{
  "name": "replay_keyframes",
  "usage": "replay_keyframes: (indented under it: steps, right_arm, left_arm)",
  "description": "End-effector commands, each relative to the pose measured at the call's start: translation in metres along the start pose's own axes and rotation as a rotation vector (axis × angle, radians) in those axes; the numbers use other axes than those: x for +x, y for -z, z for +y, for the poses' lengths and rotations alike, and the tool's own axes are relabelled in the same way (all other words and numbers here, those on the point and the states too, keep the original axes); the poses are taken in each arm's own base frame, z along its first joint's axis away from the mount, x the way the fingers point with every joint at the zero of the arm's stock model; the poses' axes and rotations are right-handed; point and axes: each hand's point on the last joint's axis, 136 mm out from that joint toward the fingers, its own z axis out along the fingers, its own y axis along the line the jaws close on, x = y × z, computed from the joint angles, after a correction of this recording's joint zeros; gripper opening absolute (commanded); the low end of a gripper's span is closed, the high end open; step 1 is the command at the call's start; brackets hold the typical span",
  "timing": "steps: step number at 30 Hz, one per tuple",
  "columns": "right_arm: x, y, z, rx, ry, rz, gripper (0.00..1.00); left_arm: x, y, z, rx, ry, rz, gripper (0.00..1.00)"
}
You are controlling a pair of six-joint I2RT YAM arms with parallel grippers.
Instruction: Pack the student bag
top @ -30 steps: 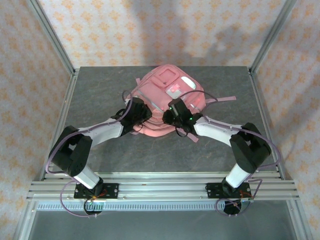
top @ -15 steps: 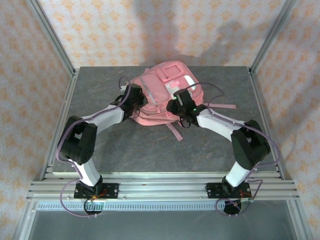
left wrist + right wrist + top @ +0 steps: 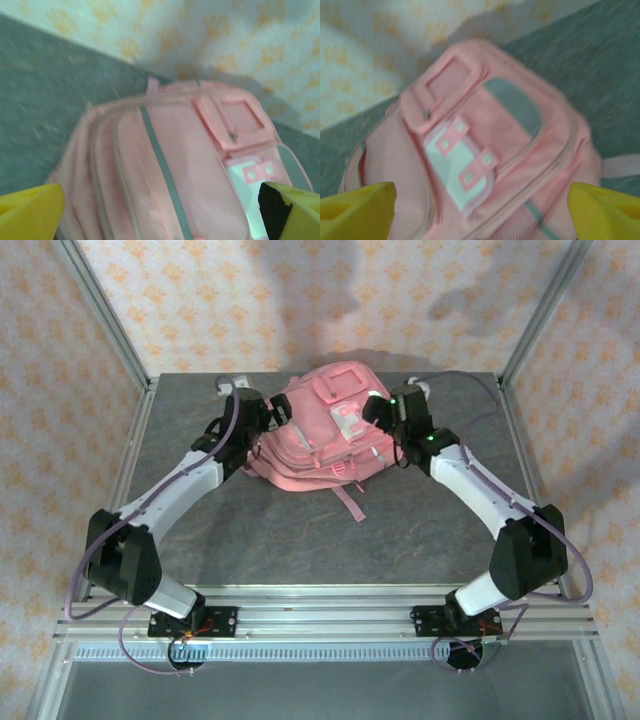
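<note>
1 pink student bag (image 3: 320, 430), 2 hands

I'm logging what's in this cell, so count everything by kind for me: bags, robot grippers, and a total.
Student bag: 1
Grippers: 2, the left gripper and the right gripper, both open beside the bag
Total: 3
</note>
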Motion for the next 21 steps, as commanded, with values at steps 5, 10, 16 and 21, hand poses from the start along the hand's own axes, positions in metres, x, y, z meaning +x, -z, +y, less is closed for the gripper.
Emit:
replay_keyframes:
  steps: [5,10,16,21]
  right_arm:
    - [-0.064,0.039,-0.095,0.304,0.014,-0.342,1.0]
    - [-0.049,0.082,-0.158,0.468,0.044,-0.642,1.0]
    - [-0.005,0.083,-0.199,0.481,0.05,-0.655,1.0]
    - [0.019,0.068,-0.215,0.509,0.076,-0.639,1.0]
  left_arm:
    - [-0.04,0.046,0.066,-0.191,-0.191,-0.294,0.99]
    - [0.006,0.059,0.125,-0.305,-0.301,-0.402,0.99]
    - [0.049,0.06,0.187,-0.437,-0.242,-0.424,0.99]
    - [0.066,0.043,0.196,-0.449,-0.268,-0.339,1.0]
